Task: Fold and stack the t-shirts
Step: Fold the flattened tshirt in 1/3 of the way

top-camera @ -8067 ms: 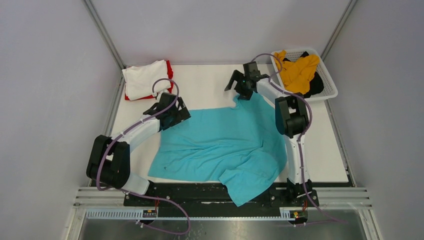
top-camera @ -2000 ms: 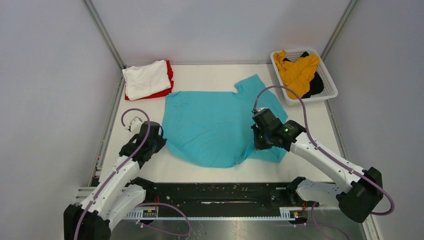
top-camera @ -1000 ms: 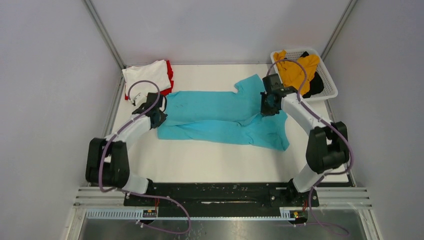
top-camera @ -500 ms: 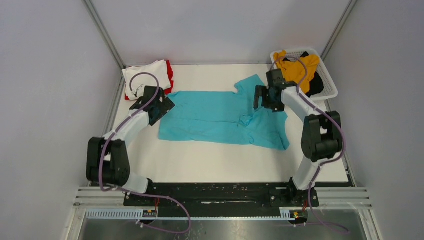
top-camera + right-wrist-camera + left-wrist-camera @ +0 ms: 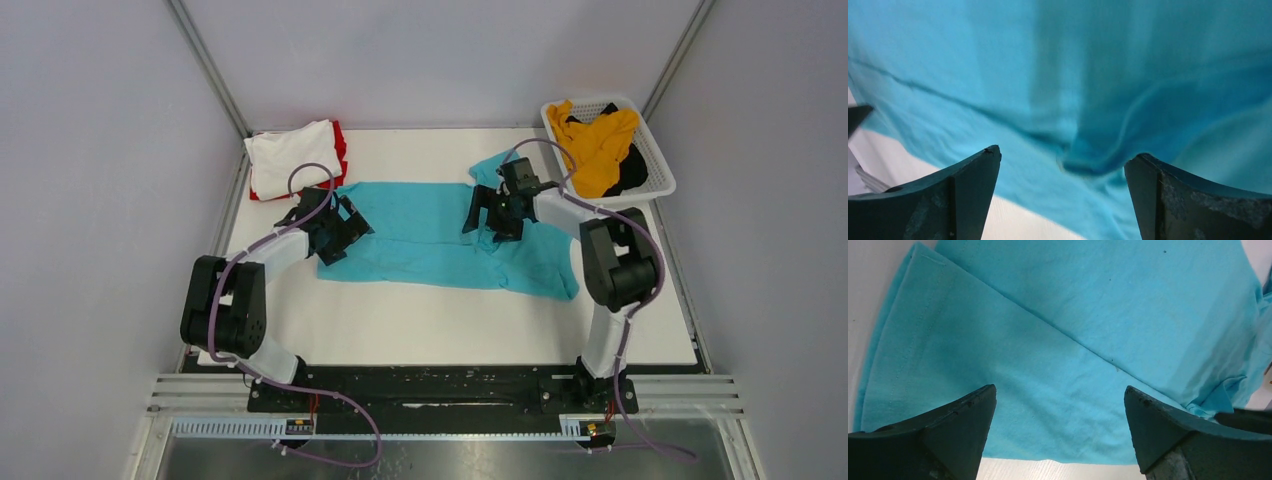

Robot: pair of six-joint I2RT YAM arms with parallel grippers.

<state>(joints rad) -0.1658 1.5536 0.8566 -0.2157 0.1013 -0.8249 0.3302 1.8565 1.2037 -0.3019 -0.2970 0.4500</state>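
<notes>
Gaping left gripper [image 5: 1060, 396], right gripper [image 5: 1063, 155] over teal t-shirt [image 5: 420, 238], white table [image 5: 450, 322], grey walls [image 5: 420, 60].

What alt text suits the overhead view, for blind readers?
A teal t-shirt, folded into a band, lies on a table, with left gripper and right gripper open over its ends. Far left sit folded shirts, far right a basket.

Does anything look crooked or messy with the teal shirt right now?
The teal t-shirt is folded lengthwise, but its right end is bunched: one sleeve pokes out toward the basket, another flap sags past the near edge.
</notes>
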